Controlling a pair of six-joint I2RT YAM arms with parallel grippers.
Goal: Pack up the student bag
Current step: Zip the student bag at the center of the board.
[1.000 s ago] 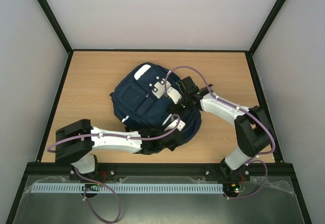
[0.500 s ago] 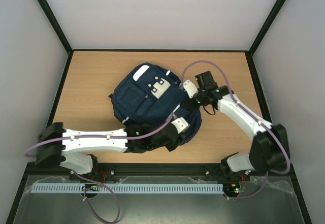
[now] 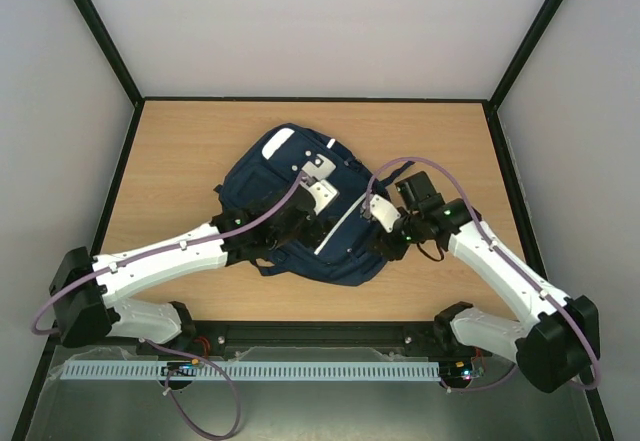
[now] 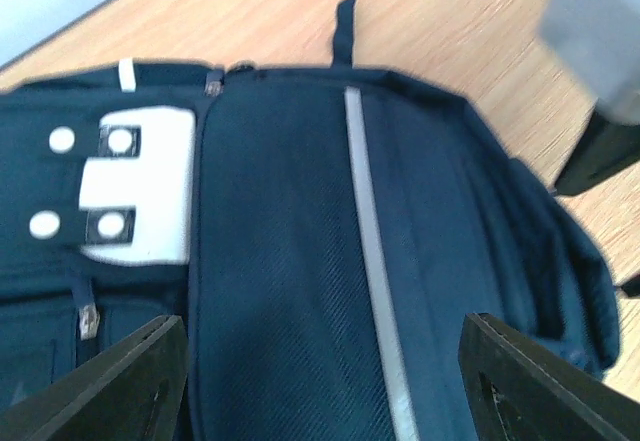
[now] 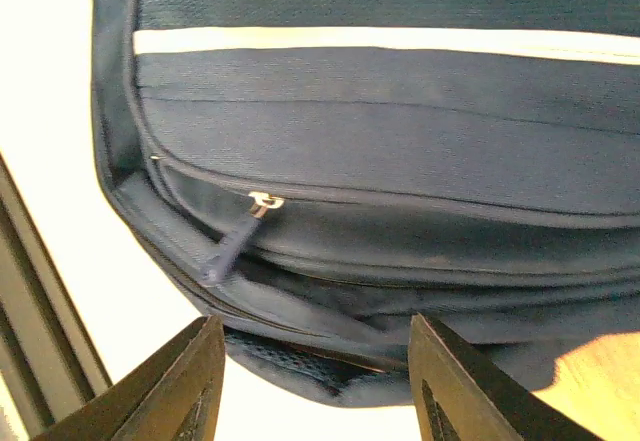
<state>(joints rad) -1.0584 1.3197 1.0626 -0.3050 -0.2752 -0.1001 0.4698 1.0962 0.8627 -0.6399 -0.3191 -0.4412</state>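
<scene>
The student bag is a navy backpack lying flat in the middle of the table. A grey-white buckle patch and a white stripe show on it. My left gripper hovers over the bag's middle. In the left wrist view its gripper stands wide open above the stripe, beside the patch, with nothing held. My right gripper is at the bag's right edge. In the right wrist view this gripper is open, facing the bag's side just below a zipper pull.
The wooden table is bounded by black frame rails and pale walls on three sides. Purple cables loop from both arms over the bag. A dark strap tab sticks out from the bag's far edge.
My left gripper has opened and swung from the bag's near right corner to its middle. My right gripper has opened wider and moved nearer, along the bag's right edge. The bag lies flatter.
</scene>
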